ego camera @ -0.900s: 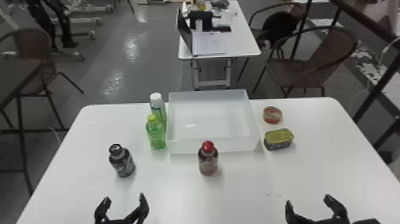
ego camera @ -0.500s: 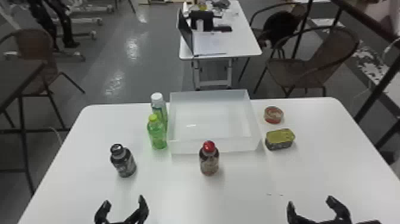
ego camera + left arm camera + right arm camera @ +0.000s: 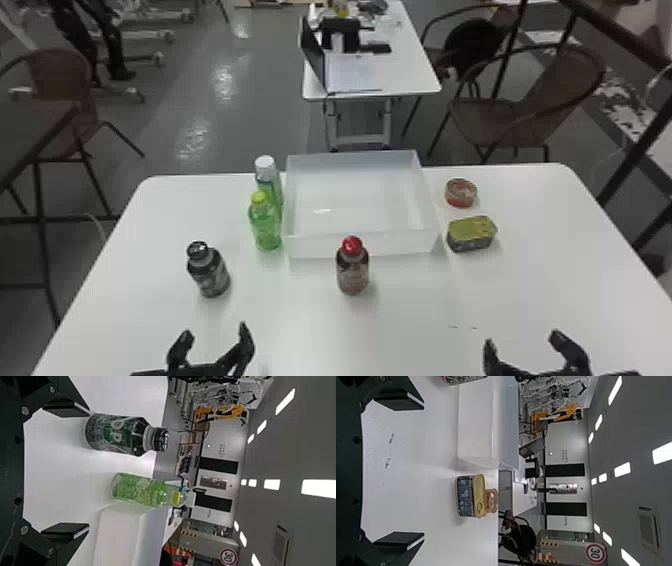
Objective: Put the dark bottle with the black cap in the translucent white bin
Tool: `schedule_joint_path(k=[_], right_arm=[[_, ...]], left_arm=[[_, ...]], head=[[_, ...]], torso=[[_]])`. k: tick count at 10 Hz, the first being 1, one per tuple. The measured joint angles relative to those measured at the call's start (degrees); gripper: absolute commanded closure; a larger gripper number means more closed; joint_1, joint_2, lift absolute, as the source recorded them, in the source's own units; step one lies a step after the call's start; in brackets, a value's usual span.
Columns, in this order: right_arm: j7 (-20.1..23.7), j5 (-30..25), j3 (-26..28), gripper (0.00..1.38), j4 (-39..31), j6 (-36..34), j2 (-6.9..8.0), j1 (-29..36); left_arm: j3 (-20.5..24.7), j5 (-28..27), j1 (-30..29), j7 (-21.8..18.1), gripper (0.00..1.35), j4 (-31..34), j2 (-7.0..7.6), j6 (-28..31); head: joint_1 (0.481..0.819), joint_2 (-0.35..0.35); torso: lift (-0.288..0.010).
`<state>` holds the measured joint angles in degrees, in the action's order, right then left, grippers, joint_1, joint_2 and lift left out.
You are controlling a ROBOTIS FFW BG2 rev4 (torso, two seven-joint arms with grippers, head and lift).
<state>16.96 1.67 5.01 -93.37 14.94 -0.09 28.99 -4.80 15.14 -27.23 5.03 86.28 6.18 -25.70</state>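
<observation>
In the head view my left gripper (image 3: 215, 336) is open at the table's front, nearer than the dark bottle with the black cap (image 3: 209, 270), which stands upright left of the translucent white bin (image 3: 360, 246). My right gripper (image 3: 522, 339) stands open at the front right, with nothing between its fingers. From the left wrist, the open left gripper (image 3: 85, 470) has the dark bottle (image 3: 115, 434) beyond its fingertips, untouched. The right wrist view has the open right gripper (image 3: 421, 471) facing the bin's side (image 3: 474, 423) and two cans.
A green bottle (image 3: 266, 227) and a white-capped bottle (image 3: 269, 175) stand at the bin's left side. A red-capped bottle (image 3: 353, 270) is just in front of the bin. A rectangular can (image 3: 471, 234) and a round can (image 3: 460, 193) lie to its right.
</observation>
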Motion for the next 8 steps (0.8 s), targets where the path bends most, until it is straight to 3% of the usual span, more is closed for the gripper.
schedule_joint_path(k=[3, 8], right_arm=[[0.0, 0.05, -0.07, 0.14, 0.37, 0.0, 0.0, -0.43], [0.06, 0.43, -0.31, 0.14, 1.07, 0.0, 0.0, -1.1]], left_arm=[[0.13, 2.46, 7.22, -7.36, 0.27, -6.59, 0.92, 4.05], [8.49, -4.24, 16.83, -13.49, 0.27, -14.65, 0.25, 12.44]], head=[[0.695, 0.039], [0.695, 0.102]], torso=[[-0.034], [-0.034]])
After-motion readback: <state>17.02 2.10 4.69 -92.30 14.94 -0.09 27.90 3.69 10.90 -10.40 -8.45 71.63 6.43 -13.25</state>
